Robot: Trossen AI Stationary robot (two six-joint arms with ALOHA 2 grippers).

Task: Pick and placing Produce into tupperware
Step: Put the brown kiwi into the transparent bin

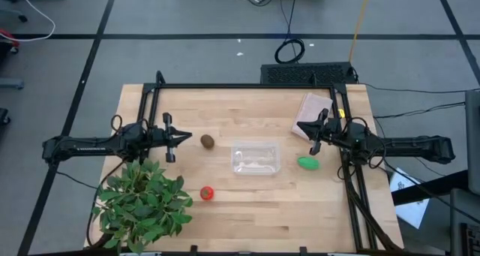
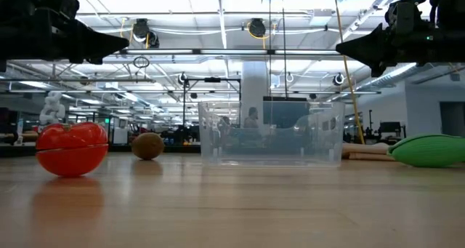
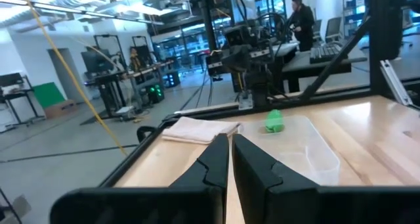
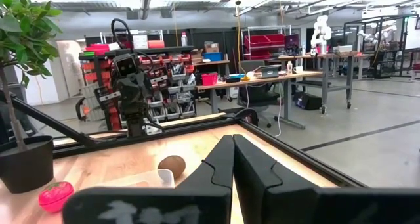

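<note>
Scanning left to right in the high view: no readable brand, label or writing on any item.

Left gripper [image 1: 172, 137] hangs over the table's left side, matte black fingers pressed together, holding nothing; its own wrist view shows the two fingers [image 3: 213, 163] meeting edge to edge. Just in front of that arm sits a potted plant [image 1: 142, 202], broad glossy leaves, dark pot, at the left front corner of the table [image 1: 247, 218], which is pale wood butcher-block with visible strips.

Kiwi [image 1: 207, 141]: brown, fuzzy, oval, lying just right of the left gripper tips, apart from them. Tomato [image 1: 206, 193]: red, glossy, round, with a seam line around its middle in the low view [image 2: 71, 149]; it lies near the plant's leaves, closer to the front edge.

Tupperware [image 1: 256, 158]: clear thin plastic, rectangular, rounded corners, open top, near table centre, with no produce in it. All three produce pieces lie outside it on the wood.

Green produce piece [image 1: 308, 163]: bright green, oblong, ribbed along its length in the low view [image 2: 429, 150], just right of the tupperware, not touching.

Pinkish-tan folded cloth [image 1: 313, 111] lies at the far right corner, soft-looking, tilted.

Right gripper [image 1: 314, 135] hovers over the cloth's front edge, behind the green piece, fingers closed flush, empty.
</note>
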